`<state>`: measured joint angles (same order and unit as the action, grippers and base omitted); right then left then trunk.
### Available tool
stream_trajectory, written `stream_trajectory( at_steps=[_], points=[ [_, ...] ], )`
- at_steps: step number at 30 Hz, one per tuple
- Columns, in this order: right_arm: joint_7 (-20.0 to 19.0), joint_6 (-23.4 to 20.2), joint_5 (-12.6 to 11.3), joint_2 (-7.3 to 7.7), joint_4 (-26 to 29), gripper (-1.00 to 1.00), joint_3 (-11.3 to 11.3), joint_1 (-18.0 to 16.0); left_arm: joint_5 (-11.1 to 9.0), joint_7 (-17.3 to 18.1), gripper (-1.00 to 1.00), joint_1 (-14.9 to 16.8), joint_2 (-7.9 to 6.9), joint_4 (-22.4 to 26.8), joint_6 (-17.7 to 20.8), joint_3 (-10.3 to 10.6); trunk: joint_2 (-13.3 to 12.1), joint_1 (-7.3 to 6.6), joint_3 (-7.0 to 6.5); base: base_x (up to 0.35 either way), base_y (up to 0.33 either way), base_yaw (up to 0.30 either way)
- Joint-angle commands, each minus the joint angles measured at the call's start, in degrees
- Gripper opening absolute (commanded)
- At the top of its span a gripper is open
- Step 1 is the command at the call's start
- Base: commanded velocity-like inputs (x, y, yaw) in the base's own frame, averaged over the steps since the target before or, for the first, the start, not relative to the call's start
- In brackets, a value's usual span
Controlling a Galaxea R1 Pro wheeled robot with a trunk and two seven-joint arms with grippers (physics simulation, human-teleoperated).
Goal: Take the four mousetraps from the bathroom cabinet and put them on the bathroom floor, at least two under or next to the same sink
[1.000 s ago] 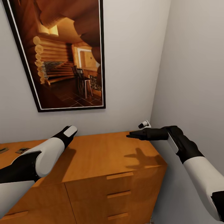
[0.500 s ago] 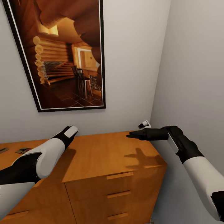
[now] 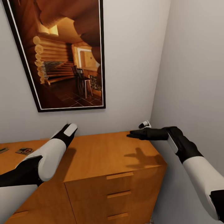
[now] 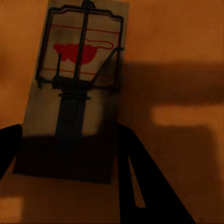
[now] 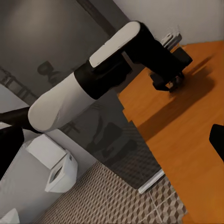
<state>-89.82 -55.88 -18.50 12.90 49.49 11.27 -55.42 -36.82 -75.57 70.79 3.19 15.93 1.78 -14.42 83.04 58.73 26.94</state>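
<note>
Left arm: the left end effector (image 4: 70, 154) hangs over the flat top of the wide orange-brown wooden cabinet (image 3: 102, 155), its dark fingers (image 4: 140, 186) spread on either side of the near end of a small flat tan wooden mousetrap with dark wire parts and a red spot (image 4: 77, 88); released, nothing gripped.
Mousetraps on the counter: in the head view one tan trap (image 3: 25, 151) lies at the far left of the top, with the edge of another (image 3: 3, 150) at the frame border; I cannot tell which one sits under the wrist camera.
Step in hand: judged as the approach to a first pick.
How to do it well: lower straight down, keep the plate centred between the fingers, clench across its long edges, avoid the sprung wire bar, then lift level.
Right arm: the right end effector (image 3: 129, 135) hovers above the right end of the counter, holding nothing; whether it is released or clenched I cannot tell.
Change: the left forearm has swung slightly inward, uncovering more of the left trap; the right arm has stayed put.
</note>
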Motion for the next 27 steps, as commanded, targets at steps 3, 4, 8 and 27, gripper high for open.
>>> stream_trajectory(
  at_steps=[3, 4, 8, 27],
  points=[
    [-0.18, -0.19, -1.18, 0.03, -0.95, 1.00, -0.30, 0.60, 0.55, -1.12, -1.00, -0.94, -0.09, -0.88, 0.22, -0.65, 0.04, 0.00, 0.06, 0.000, 0.000, 0.000],
    [-0.18, 0.13, -1.49, 0.03, -1.12, 1.00, -0.33, 0.92, 0.77, -1.29, -1.00, -1.12, -0.10, -1.15, 0.15, -0.23, 0.04, 0.00, 0.06, 0.000, 0.000, 0.000],
    [0.52, 1.41, -1.57, 0.02, -1.29, 1.00, -0.34, 1.70, 1.97, -0.86, -1.00, -1.06, 0.08, -2.33, 0.04, 0.34, 0.04, 0.00, 0.06, 0.000, 0.000, 0.000],
    [21.40, 0.64, -1.28, 4.18, 10.58, 1.00, -0.30, 1.85, 3.77, -10.03, -1.00, -3.90, 5.47, -2.56, 3.93, -2.06, 0.04, 0.00, 0.06, 0.000, 0.000, 0.000]
  ],
)
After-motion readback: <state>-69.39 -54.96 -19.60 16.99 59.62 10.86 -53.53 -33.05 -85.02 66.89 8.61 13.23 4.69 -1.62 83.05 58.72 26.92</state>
